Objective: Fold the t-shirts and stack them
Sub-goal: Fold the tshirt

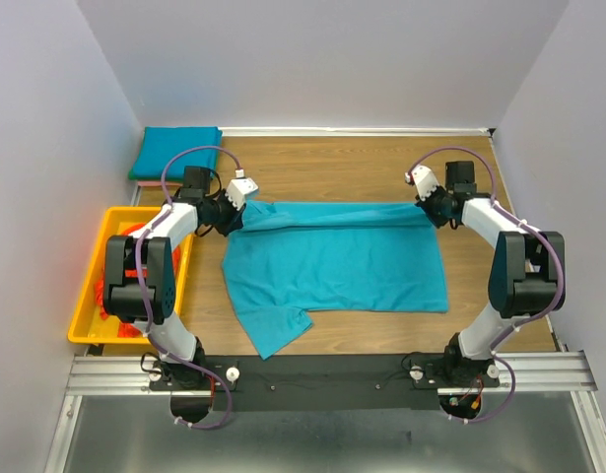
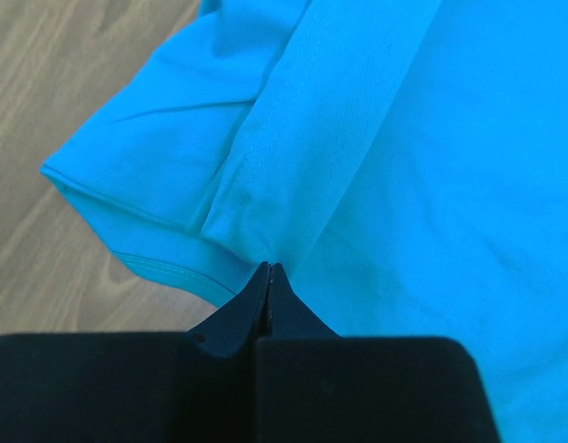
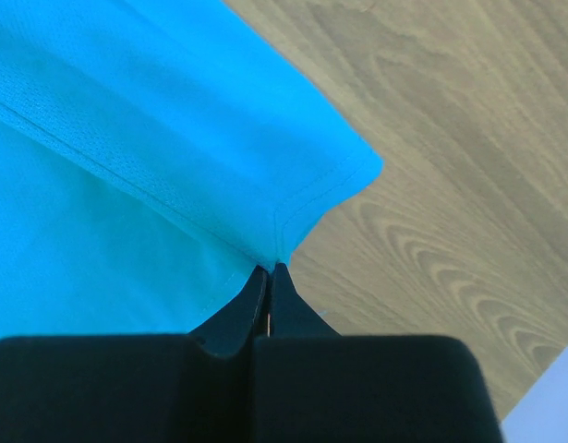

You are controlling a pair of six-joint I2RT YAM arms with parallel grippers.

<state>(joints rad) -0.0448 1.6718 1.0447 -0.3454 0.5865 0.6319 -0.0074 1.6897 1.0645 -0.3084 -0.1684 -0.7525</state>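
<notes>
A teal-blue t-shirt (image 1: 337,261) lies spread on the wooden table, its far edge lifted into a taut fold between my two grippers. My left gripper (image 1: 231,219) is shut on the shirt's far left part, by a sleeve (image 2: 163,185); its fingertips (image 2: 270,269) pinch the cloth. My right gripper (image 1: 431,211) is shut on the shirt's far right hem corner (image 3: 293,221). A folded teal-blue t-shirt (image 1: 176,153) lies at the far left corner. Orange-red t-shirts (image 1: 125,271) lie in the yellow tray, mostly hidden behind my left arm.
The yellow plastic tray (image 1: 94,330) stands at the left edge of the table. White walls close in the table at the left, back and right. A sleeve (image 1: 273,330) of the spread shirt reaches toward the near edge.
</notes>
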